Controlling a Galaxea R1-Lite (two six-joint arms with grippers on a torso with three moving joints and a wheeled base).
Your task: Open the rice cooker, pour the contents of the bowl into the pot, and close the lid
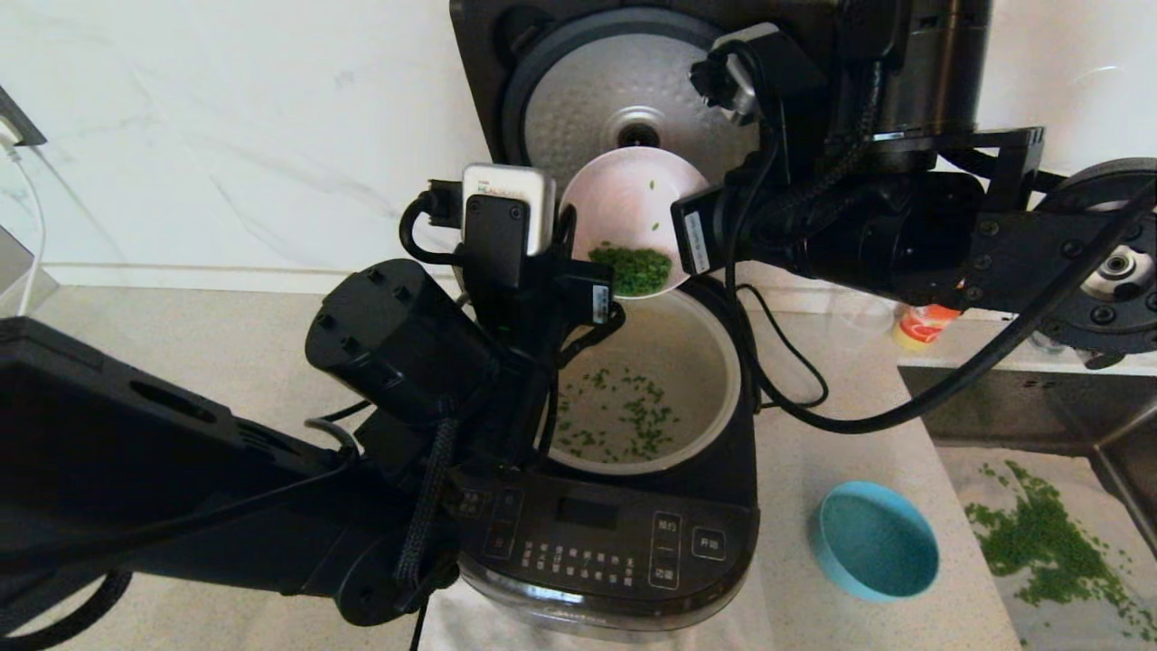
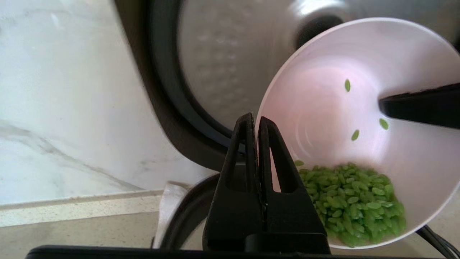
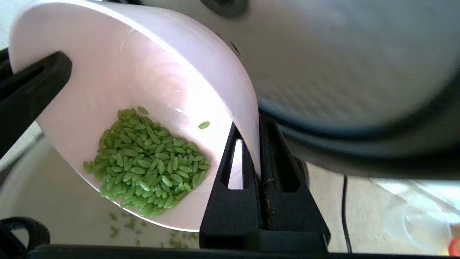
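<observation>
The rice cooker stands in front of me with its lid swung up at the back, silver underside showing. The pink bowl hangs tilted over the pot, held from both sides. My left gripper is shut on the bowl's left rim. My right gripper is shut on its right rim. The green contents are heaped at the bowl's low edge. Scattered green grains lie on the pot's bottom.
A blue bowl sits on the counter right of the cooker. A sink further right holds spilled green grains. A clear cup and an orange-labelled container stand behind. A black cable loops beside the cooker.
</observation>
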